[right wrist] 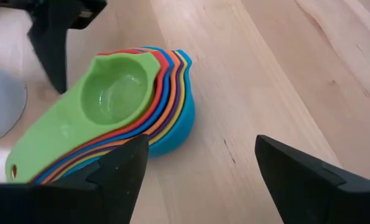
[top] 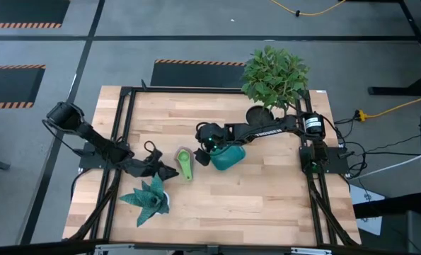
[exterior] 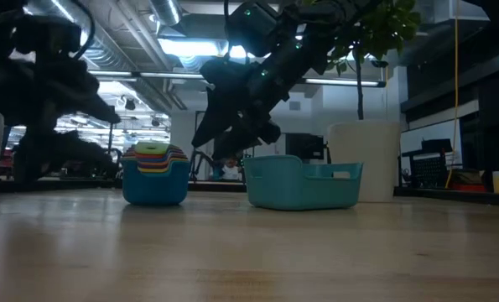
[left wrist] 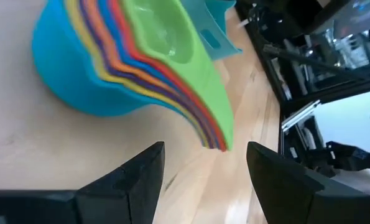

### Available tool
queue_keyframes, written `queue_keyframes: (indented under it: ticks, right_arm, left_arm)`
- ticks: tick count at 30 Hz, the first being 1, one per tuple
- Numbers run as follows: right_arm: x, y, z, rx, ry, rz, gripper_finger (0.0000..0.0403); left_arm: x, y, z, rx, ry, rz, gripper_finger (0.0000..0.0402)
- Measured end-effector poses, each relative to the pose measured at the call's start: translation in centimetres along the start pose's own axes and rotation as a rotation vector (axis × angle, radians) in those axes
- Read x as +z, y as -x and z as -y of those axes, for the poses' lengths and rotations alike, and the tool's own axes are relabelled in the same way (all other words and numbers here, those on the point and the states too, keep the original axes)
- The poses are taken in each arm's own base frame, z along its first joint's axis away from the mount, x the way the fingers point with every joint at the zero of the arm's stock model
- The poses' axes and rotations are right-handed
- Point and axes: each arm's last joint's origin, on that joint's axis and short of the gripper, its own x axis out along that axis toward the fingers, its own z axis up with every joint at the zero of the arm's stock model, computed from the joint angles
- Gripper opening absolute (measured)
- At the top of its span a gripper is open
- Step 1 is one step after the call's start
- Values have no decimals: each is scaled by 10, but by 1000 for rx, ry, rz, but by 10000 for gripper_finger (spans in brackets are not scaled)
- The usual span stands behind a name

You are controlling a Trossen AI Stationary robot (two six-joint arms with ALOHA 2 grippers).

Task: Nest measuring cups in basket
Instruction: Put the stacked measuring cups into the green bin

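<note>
So the wooden tabletop (top: 267,205) takes up most of the overhead shot. At its far edge there's a leafy green plant (top: 275,74), and near the front left corner a smaller spiky teal plant (top: 148,198) in a white pot.

The teal basket (top: 228,157) sits around the middle of the tabletop, and from table level you can see nothing sticks up above its rim. The measuring cups (top: 185,163) are stacked one inside another, green one on top and a light blue one at the bottom, standing on the bare wood just to the left of the basket, not in it. The handles fan out toward the front edge.

The right tool (top: 209,139) hangs above the tabletop, right over the gap between the stack and the basket. Its fingers are spread wide with nothing between them, and in its own camera the stack lies just past the fingertips, off to one side, not touching.

The left tool (top: 169,171) is low on the stack's left side, right by the handles. Its fingers are parted too, holding nothing, and the handle ends point into the gap between them without contact.
</note>
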Motion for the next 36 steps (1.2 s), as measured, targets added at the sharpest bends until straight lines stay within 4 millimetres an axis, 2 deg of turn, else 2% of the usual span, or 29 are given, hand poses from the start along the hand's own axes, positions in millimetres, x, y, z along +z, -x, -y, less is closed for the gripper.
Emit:
queue_keyframes:
  ticks: [6, 14, 24, 36]
  right_arm:
    - [0, 0, 0, -5, 2, 2, 300]
    - [0, 0, 0, -16, 7, 6, 300]
    - [0, 0, 1, -19, 10, 7, 300]
    - [0, 0, 1, -21, 30, 8, 300]
  left_arm:
    - [1, 4, -5, -32, 12, 17, 221]
    - [1, 1, 3, -50, -113, 21, 221]
    - [1, 1, 2, -42, -89, 22, 221]
    - [-12, -23, 7, 21, -146, -13, 221]
